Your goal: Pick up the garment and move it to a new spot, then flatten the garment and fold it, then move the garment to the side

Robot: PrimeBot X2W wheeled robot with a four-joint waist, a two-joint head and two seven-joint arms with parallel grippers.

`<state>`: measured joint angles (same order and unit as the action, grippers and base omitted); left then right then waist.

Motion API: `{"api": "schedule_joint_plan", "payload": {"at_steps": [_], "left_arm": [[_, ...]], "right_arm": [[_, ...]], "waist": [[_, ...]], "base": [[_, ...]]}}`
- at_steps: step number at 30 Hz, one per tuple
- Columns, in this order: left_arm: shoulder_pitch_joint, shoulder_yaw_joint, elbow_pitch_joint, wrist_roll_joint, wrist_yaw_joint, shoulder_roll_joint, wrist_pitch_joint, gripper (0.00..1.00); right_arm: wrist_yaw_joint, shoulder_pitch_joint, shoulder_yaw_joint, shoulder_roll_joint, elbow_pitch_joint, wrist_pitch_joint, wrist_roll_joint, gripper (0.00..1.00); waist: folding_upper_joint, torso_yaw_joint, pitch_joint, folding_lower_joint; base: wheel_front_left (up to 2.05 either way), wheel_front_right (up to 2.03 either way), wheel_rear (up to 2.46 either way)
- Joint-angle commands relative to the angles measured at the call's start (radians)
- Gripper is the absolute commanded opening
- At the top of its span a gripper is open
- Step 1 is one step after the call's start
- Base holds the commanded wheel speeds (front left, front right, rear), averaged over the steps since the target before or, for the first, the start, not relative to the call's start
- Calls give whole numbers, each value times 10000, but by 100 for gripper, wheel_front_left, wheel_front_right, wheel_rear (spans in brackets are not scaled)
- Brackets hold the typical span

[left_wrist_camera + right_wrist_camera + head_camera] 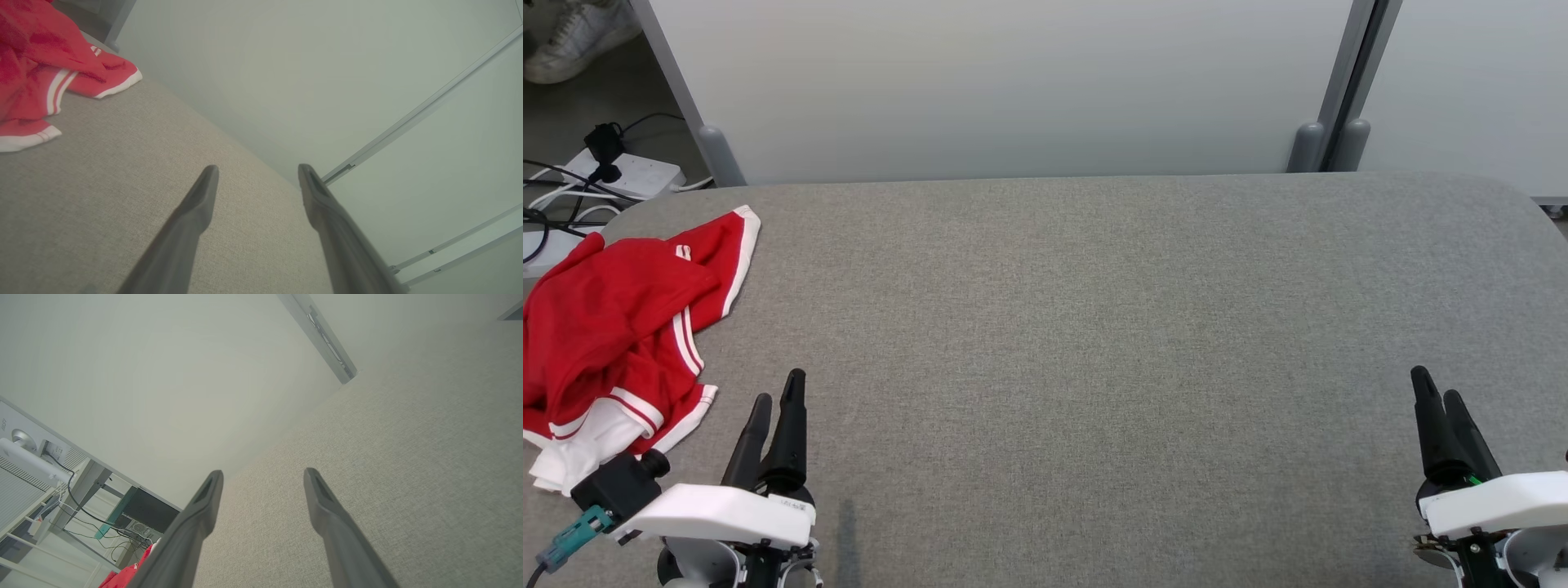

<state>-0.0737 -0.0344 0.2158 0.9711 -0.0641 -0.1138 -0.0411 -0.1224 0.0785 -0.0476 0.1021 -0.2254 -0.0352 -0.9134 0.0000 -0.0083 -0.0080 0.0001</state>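
Garment [613,327] lies crumpled just beyond the open left gripper [778,390].

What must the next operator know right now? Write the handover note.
Left gripper: jaws open, empty, at the near left.
Right gripper: jaws open, empty, at the near right.
Crumpled red garment with white stripes: bunched at the left edge of the grey fabric-covered table, just left of the left gripper.
Done: nothing yet.
Left: pick it up, move it, flatten, fold, set aside.
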Motion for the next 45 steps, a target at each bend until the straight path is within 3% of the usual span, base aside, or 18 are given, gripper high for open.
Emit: {"api": "schedule_joint_plan", "payload": {"at_steps": [1, 31, 45], "left_arm": [[-506, 96, -290, -306, 98, -189, -110, 100], [-278, -483, 193, -4069, 1092, -646, -955, 100], [-533, -723, 686, -5375, 1281, -763, -1301, 100]], "right_arm": [[-55, 469, 139, 226, 342, -159, 344, 100], [-67, 248, 690, 123, -592, -1084, 4655, 100], [-73, 367, 766, 47, -1049, -1494, 6135, 100]], "waist": [[0, 0, -3, 0], [0, -131, -152, -1], [0, -131, -194, -1]], "base": [[0, 0, 0], [0, 0, 0], [0, 0, 0]]}}
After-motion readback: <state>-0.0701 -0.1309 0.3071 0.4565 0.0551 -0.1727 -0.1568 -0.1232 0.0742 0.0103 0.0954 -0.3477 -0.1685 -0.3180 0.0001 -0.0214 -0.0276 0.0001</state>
